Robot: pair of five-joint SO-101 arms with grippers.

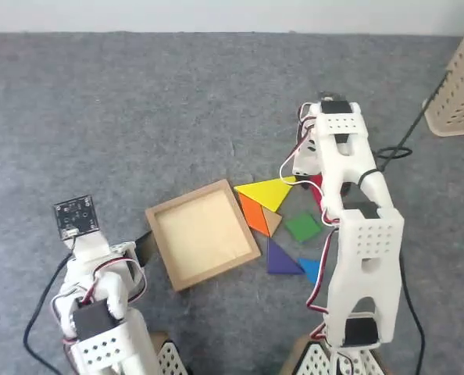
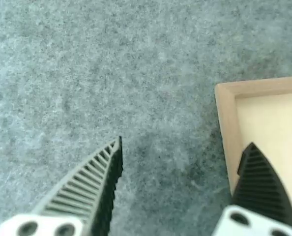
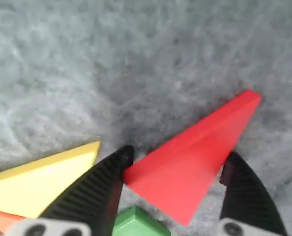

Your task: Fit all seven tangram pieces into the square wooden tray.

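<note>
The left gripper (image 2: 185, 142) hangs wide open over carpet at the wooden tray's (image 2: 224, 128) 9 o'clock. The right gripper's (image 3: 180, 153) jaws stand wide astride the red triangle (image 3: 190, 167), perhaps just touching it, at the tray's 2 o'clock.

Grey felt covers the whole tabletop (image 1: 138, 101), a fuzzy nap mottled light and dark, and up close in both wrist views it's the same woolly grey. At 12 o'clock in the high view, a pale strip (image 1: 216, 16) runs along the far edge; wall or bare surface, can't tell. At 2 o'clock, a beige perforated basket (image 1: 460, 82) sits on the felt, cut off at the edge. The light is soft and even, with faint shadows.
</note>
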